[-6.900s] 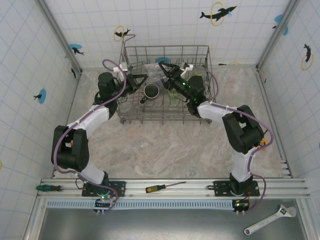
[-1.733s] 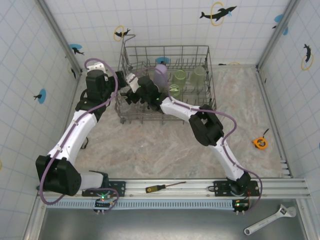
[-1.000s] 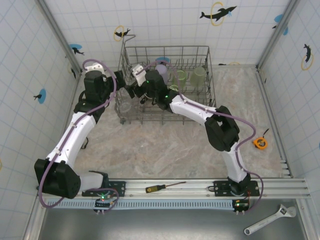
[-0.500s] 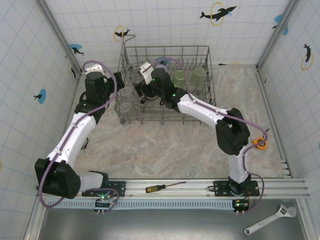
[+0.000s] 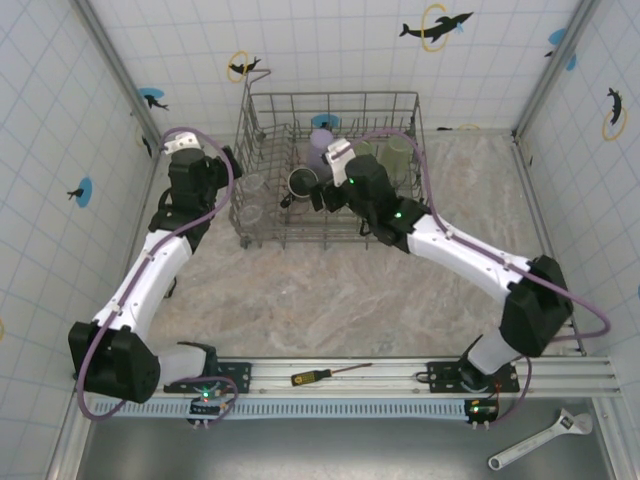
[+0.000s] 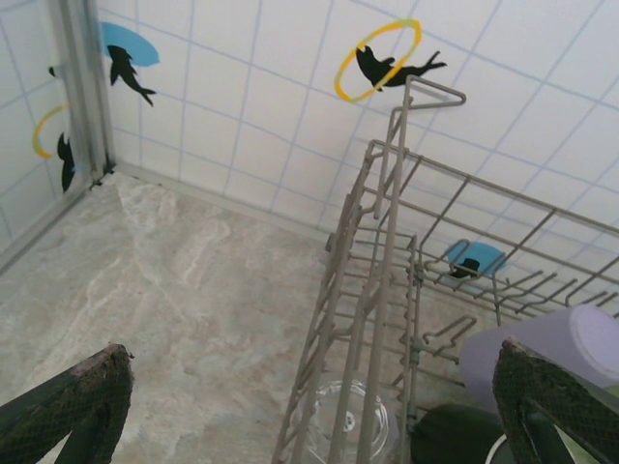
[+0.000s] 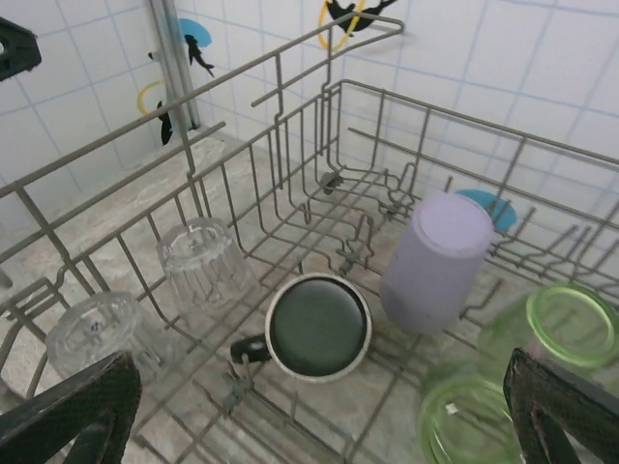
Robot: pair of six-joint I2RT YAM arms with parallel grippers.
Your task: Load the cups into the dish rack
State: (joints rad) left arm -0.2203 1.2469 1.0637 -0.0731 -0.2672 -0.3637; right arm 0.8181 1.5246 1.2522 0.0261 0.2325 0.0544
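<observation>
cups (image 7: 203,263) sit inside the dish rack (image 5: 330,97), black mug (image 7: 318,327) beside lavender cup (image 7: 440,259).

Yellow-handled screwdriver (image 5: 330,373) on the near rail (image 5: 390,386), wrench (image 5: 541,441) at bottom right

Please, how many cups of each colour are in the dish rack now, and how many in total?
Clear glasses: 2
Black mug: 1
Lavender cup: 1
Green tumblers: 3
Total: 7
</observation>
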